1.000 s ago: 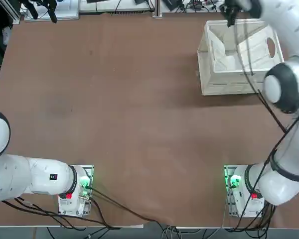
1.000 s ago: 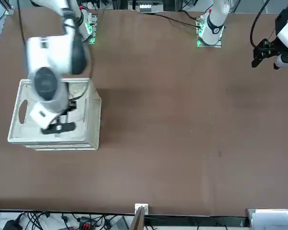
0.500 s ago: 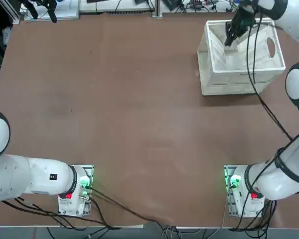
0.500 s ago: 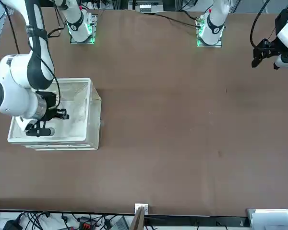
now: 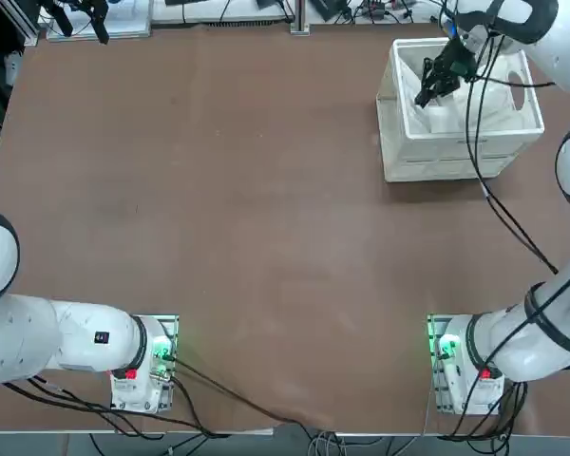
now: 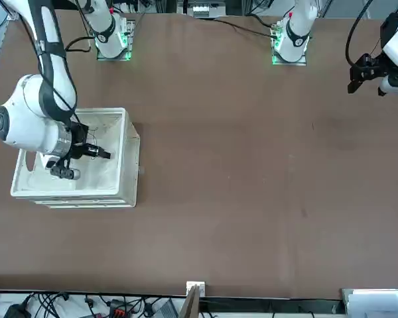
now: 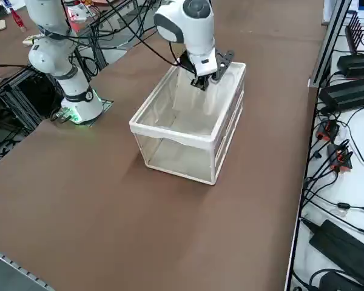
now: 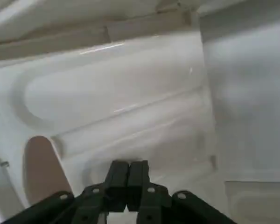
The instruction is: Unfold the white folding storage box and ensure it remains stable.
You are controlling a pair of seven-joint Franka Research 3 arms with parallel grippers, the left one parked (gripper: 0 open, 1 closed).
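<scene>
A: What has changed since half a second ago?

B: The right gripper (image 5: 426,96) has dropped deeper into the white folding storage box (image 5: 395,114) and swung toward the short end wall (image 8: 130,93) nearer the table's middle. A second ago the arm was blurred above the rim; now it is steady inside.

A: Is the gripper holding anything?

B: No. In the wrist view its two black fingers (image 8: 129,179) are pressed together with nothing between them, tips aimed at that hinged end panel, just short of it or touching; I cannot tell which. An oval handle cutout (image 8: 39,168) shows beside them.

A: Where is the box?

B: At the far right corner of the brown table (image 5: 218,209), well away from both arm bases. Its long walls stand upright and the rim (image 7: 182,138) looks level from the side.

A: What could go wrong?

B: I judge the end panel may not be locked. A push too weak would leave it leaning inward, ready to fold back. A push too hard or off-centre could slide the light box across the table or tip it.
</scene>
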